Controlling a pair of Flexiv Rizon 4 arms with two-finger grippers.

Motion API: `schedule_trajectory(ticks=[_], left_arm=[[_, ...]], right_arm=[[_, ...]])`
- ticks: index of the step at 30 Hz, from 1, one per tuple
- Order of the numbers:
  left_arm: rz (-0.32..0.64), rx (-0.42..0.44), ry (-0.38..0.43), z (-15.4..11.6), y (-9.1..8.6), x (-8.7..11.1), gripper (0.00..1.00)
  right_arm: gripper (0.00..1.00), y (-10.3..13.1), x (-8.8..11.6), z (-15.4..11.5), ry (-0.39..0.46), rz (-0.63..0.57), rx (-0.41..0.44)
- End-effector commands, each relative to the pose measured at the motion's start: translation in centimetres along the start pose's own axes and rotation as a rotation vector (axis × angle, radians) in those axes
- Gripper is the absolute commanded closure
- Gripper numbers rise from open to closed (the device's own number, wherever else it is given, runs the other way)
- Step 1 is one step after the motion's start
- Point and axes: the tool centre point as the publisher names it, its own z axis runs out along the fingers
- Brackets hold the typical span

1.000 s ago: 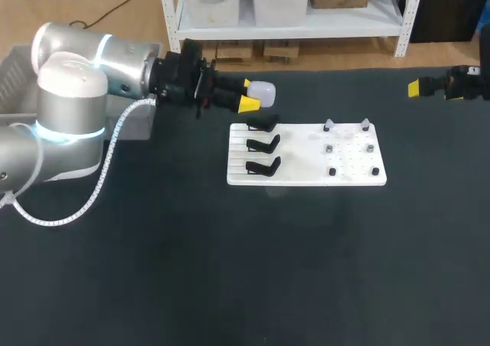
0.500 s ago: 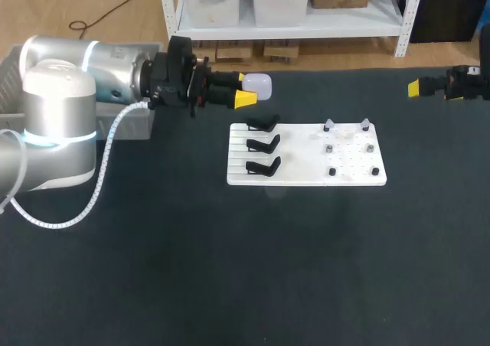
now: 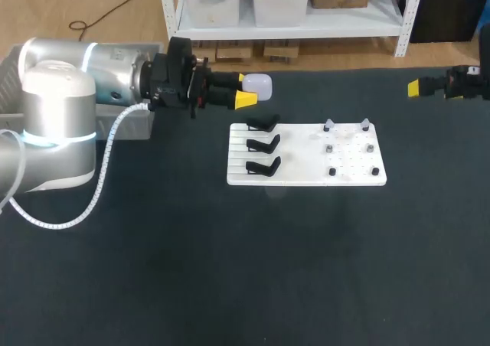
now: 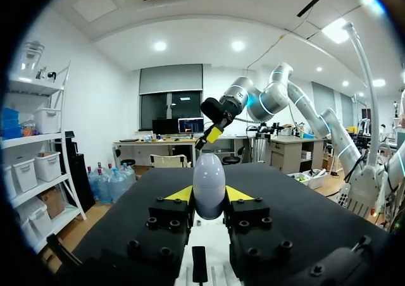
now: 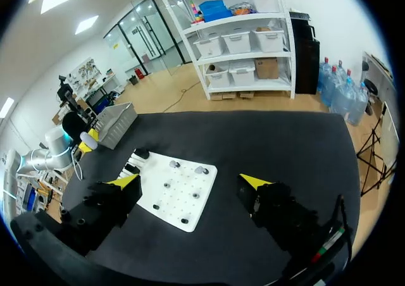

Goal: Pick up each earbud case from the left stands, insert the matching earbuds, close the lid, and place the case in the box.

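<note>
One grey plastic box (image 3: 14, 74) sits at the far left edge. Beside it, the left gripper (image 3: 248, 89) is clenched on one white egg-shaped earbud case (image 3: 259, 86), a yellow-tipped finger on each side, held in the air just beyond the far left corner of one flat white board (image 3: 306, 176). The board carries three black hooked stands (image 3: 263, 142) in a column, all bare, then six small posts (image 3: 330, 148) in two columns of three; the two farthest look pale, the other four dark. At the far right, the right gripper (image 5: 190, 182) hangs with fingers spread wide, holding nothing. Everything rests on one black matte table (image 3: 230, 277).
</note>
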Motion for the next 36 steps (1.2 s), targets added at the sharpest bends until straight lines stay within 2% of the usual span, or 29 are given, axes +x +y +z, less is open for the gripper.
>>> schedule_trajectory(ticks=[1, 9, 18, 27, 36], left_arm=[[-0.008, 0.000, -0.007, 0.8, -0.5, -0.2, 1.00], [-0.023, 0.030, 0.007, 1.7, -0.3, 0.2, 1.00], [-0.006, 0.021, 0.038, 2.1, 0.1, 1.7, 1.00], [0.008, 0.007, 0.027, 2.2, 0.2, 2.1, 1.00], [0.008, 0.007, 0.027, 2.2, 0.2, 2.1, 1.00]], right_arm=[[0.00, 1.5, -0.7, -0.6, -0.012, -0.036, -0.004], [0.00, 7.0, -0.5, -2.2, -0.008, -0.170, -0.034], [0.00, 12.5, 1.3, -1.5, 0.091, -0.279, 0.005], [0.00, 16.4, 2.6, -0.6, 0.134, -0.286, -0.015], [0.00, 19.7, 3.2, 2.4, 0.213, -0.279, -0.061]])
